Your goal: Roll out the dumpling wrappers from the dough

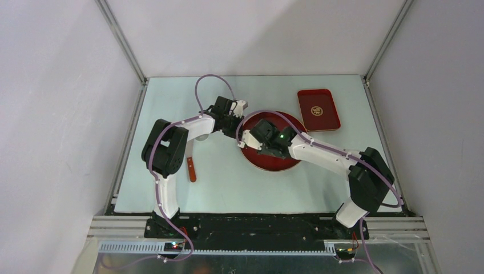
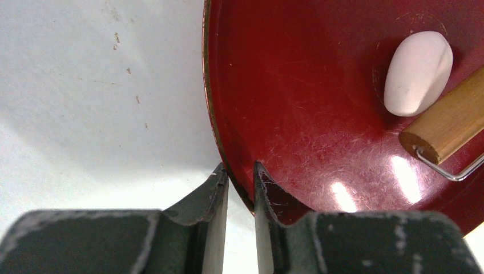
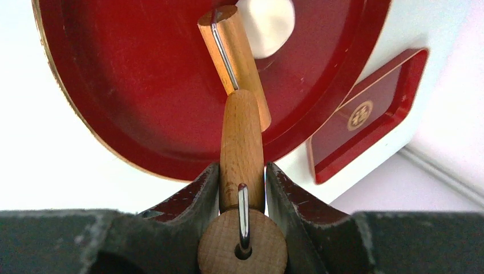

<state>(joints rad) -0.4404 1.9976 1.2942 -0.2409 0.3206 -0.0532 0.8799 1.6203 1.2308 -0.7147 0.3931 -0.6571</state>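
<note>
- The dough (image 2: 418, 73) is a smooth white oval lump on the glossy, scuffed red plate (image 2: 297, 114), its long axis slanting steeply in my left wrist view.
- The wooden roller (image 3: 242, 142) touches its edge, and overhead my right arm hides it.
- My left gripper (image 2: 241, 169) pinches the plate rim.
- My right gripper (image 3: 242, 169) clamps the roller handle.

Lab robot cell: bare white walls (image 1: 51, 114), aluminium frame (image 1: 122, 41).
</note>
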